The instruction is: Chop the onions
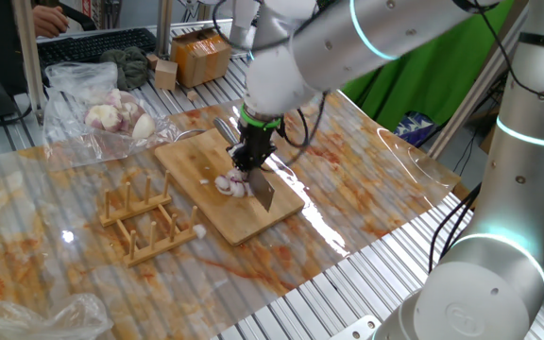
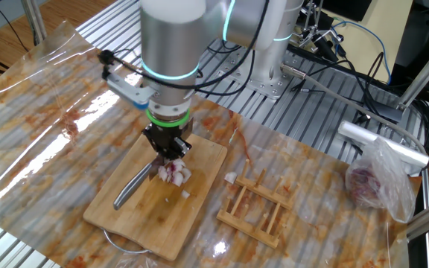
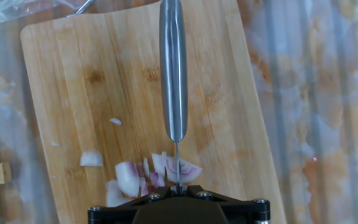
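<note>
one arm, one black two-finger gripper [image 2: 167, 145] pointing straight down, clamped tight on a steel kitchen knife [image 3: 173, 68] and nothing else. in the hand view the rounded metal handle runs straight away from the gripper along the board's long side, and the thin blade edge shows just under the gripper body.

the onions [image 3: 146, 175], a small pile of pale white-pink chopped pieces, sit on the rectangular bamboo cutting board [image 3: 67, 81] near its middle, with a few loose bits [image 3: 92, 158] scattered just beside the pile. in one fixed view the flat blade [image 1: 262, 190] hangs right next to the pile [image 1: 232, 184], edge down; can't tell whether it's touching the board.

key relation: the pile is directly under and slightly to one side of the gripper, and the blade line crosses the pile's right part in the hand view. most of the uncut flesh lies to the picture-left of that line. so my read is the next stroke wants a small sideways shift toward that bulk, then straight down, keeping the knife's long axis as is.

pieces are still chunky and uneven, so chopping looks partway done. risk: bits skidding off toward the wooden slatted rack [image 2: 255, 208] on the plastic-covered counter [image 2: 43, 112].
</note>
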You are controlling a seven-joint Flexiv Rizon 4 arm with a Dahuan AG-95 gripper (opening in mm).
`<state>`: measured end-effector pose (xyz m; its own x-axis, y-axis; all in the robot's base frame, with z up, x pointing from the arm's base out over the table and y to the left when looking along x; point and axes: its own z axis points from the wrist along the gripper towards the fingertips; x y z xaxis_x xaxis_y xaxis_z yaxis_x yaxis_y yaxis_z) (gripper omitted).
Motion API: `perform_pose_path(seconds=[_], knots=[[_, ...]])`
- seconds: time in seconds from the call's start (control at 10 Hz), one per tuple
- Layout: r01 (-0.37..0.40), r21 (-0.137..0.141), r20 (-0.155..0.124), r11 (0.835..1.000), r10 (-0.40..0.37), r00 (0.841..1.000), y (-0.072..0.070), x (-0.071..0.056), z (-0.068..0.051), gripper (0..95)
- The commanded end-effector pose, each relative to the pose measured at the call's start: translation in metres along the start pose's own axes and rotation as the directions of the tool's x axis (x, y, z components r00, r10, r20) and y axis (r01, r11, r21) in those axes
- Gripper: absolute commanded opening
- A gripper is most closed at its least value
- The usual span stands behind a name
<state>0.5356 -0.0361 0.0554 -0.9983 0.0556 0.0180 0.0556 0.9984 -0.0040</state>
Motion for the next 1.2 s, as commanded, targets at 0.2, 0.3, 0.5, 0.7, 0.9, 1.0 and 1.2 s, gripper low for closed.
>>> perform_pose_path(seconds=[0.2, 0.3, 0.5, 0.7, 0.9, 1.0, 1.2], knots=[[-0.001, -0.004, 0.046, 1.0, 0.002, 0.999, -0.002, 0.003, 0.015, 0.0], [-0.002, -0.007, 0.056, 1.0, 0.002, 0.998, -0.002, 0.003, 0.022, 0.0], [-0.004, -0.005, 0.065, 1.0, 0.004, 0.998, -0.002, 0.003, 0.025, 0.0], [-0.006, -0.003, 0.045, 1.0, 0.006, 0.999, -0.001, 0.002, 0.014, 0.0], [-0.011, -0.013, 0.06, 1.0, 0.012, 0.998, -0.001, 0.002, 0.019, 0.0], [-0.01, -0.013, 0.068, 1.0, 0.011, 0.998, -0.001, 0.002, 0.023, 0.0], [-0.018, -0.038, 0.047, 0.999, 0.02, 0.999, 0.0, 0.006, 0.025, 0.0]])
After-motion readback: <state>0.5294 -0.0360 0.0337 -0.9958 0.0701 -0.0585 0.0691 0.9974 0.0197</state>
